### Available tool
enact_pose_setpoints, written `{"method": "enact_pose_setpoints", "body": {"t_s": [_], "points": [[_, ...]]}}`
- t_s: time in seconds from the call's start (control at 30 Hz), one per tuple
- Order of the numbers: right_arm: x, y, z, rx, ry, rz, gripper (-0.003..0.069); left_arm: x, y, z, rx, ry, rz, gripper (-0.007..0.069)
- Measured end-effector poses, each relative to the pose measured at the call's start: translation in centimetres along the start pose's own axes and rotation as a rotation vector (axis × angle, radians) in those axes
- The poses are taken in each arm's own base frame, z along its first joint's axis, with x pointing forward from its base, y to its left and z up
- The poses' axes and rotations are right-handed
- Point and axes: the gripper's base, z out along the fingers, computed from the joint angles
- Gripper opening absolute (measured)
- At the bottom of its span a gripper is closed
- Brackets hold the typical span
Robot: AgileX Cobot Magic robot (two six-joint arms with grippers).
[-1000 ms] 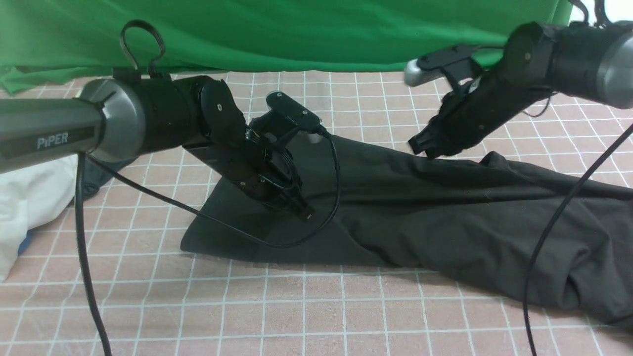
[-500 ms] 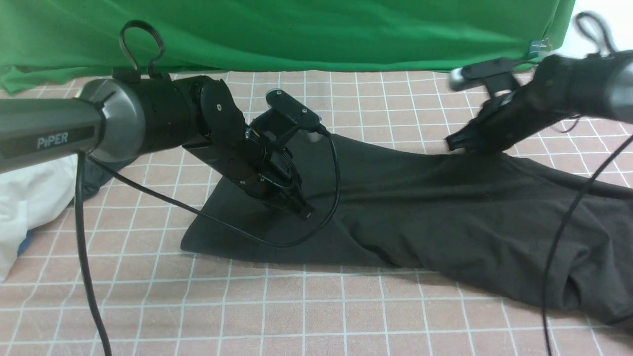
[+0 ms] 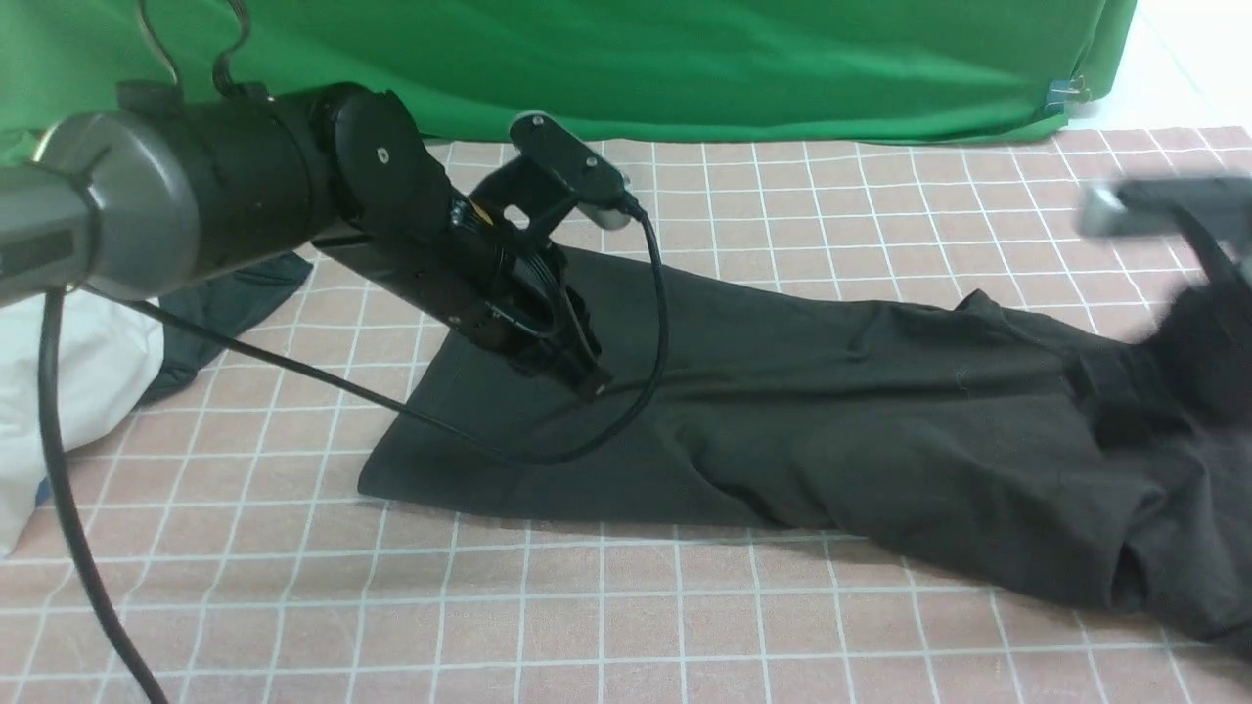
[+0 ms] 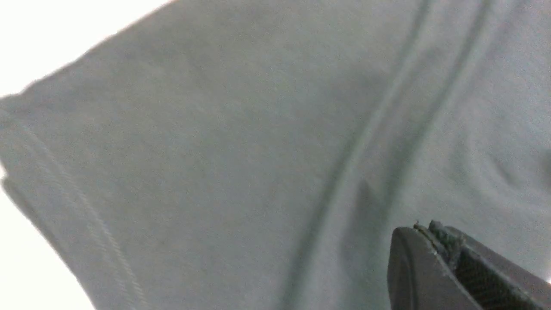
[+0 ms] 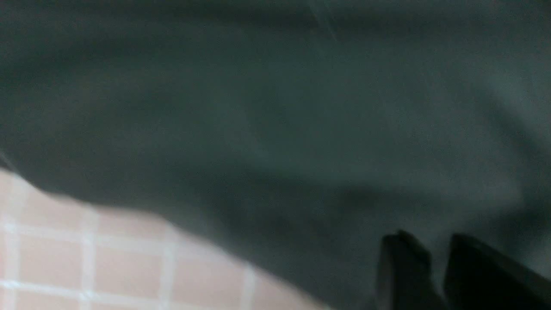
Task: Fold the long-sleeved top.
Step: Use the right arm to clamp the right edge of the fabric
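Observation:
The long-sleeved top (image 3: 831, 430) is a big dark cloth lying across the pink checked table, from the middle to the right edge, with its hem corner at front left. My left gripper (image 3: 592, 384) hovers just above its left part. In the left wrist view the left gripper (image 4: 424, 227) has its jaws pressed together with no cloth between them, and the top (image 4: 241, 142) fills the background. My right arm (image 3: 1198, 323) is blurred at the far right, low over the top's bunched end. My right gripper (image 5: 430, 241) shows a narrow gap between its fingers, over the cloth (image 5: 275, 107).
A white garment (image 3: 59, 391) and a smaller dark cloth (image 3: 225, 303) lie at the left edge. A green backdrop (image 3: 685, 59) closes the far side. The left arm's black cable (image 3: 650, 323) loops over the top. Bare checked table (image 3: 587, 606) runs along the front.
My right arm swung right and down from the top's far edge to its right end, and its jaws parted. My left arm rose a little, still shut. The top stays down.

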Motion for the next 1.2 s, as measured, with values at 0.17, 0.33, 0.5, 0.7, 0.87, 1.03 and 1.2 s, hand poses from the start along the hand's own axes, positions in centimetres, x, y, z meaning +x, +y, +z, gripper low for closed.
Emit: {"method": "enact_pose_setpoints", "body": {"t_s": [0.17,0.33,0.5,0.7,0.87,1.03,1.2], "points": [[4.6,-2.8,0.5,0.111,-0.011,0.268,0.0539,-0.3,0.5,0.5,-0.045,-0.039,-0.001,0.0018],[6.9,-6.7,2.8,0.152,-0.021,0.530,0.0644,-0.4,0.9,1.1,-0.076,-0.064,-0.005,0.0018],[7.2,-8.5,4.2,0.150,-0.010,0.646,0.0605,-0.4,0.9,1.1,-0.074,-0.065,-0.009,0.0018],[7.0,-8.8,6.4,0.136,0.056,0.642,0.0600,-0.4,0.9,1.1,-0.073,-0.066,-0.013,0.0018],[6.5,-8.9,7.2,0.093,0.079,0.595,0.0560,-0.4,0.8,1.1,-0.069,-0.062,-0.008,0.0018],[6.4,-9.0,7.2,0.080,0.080,0.505,0.0366,-0.4,0.8,1.1,-0.068,-0.061,-0.007,0.0018],[6.3,-9.0,7.0,0.071,0.060,0.458,0.0103,-0.4,0.8,1.1,-0.067,-0.060,-0.007,0.0018]]}}
